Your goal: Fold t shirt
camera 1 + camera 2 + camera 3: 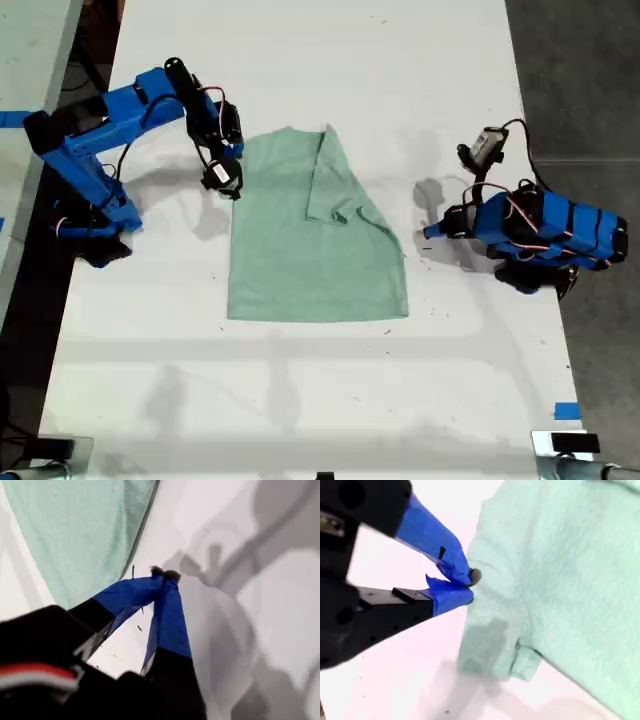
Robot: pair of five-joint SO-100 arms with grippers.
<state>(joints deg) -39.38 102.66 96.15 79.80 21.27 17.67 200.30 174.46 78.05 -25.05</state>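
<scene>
The second claw (pixel 469 586) is pinched narrow above the near edge of the shirt (pixel 560 565), which lies spread on the tabletop (pixel 300 400) beyond it, apparently to fold that side over, while the first claw (pixel 165 575), closed and empty, sits clear of the cloth.

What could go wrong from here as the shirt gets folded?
My second end effector does not hold the cloth yet and could pinch only the very edge of the t shirt, so the cloth may slip out. The fold already made on the exterior view's right could fall open if the cloth is dragged.
</scene>
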